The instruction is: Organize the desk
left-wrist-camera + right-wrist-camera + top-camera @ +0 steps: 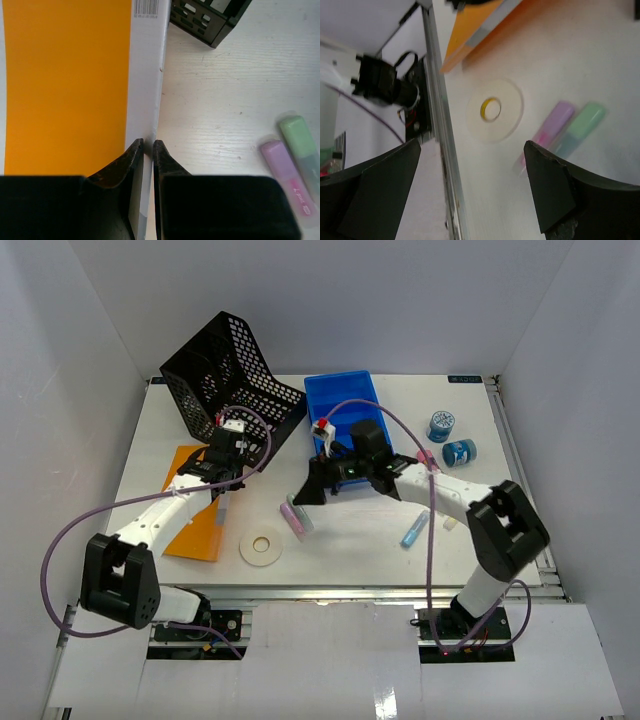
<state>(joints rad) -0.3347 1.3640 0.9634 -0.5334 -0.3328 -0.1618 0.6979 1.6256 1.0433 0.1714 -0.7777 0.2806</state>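
Note:
The white desk carries an orange book with a white edge, a pink and a green highlighter and a flat white disc. My left gripper is shut on the book's white edge, its jaws pinching it. My right gripper is open and empty, hovering above the desk between the highlighters and the blue tray. In the right wrist view its gripper frames the disc, with the pink highlighter beside it.
A black mesh file holder leans at the back left. Two blue jars sit at the back right. A blue highlighter lies to the right. The metal rail runs along the front edge.

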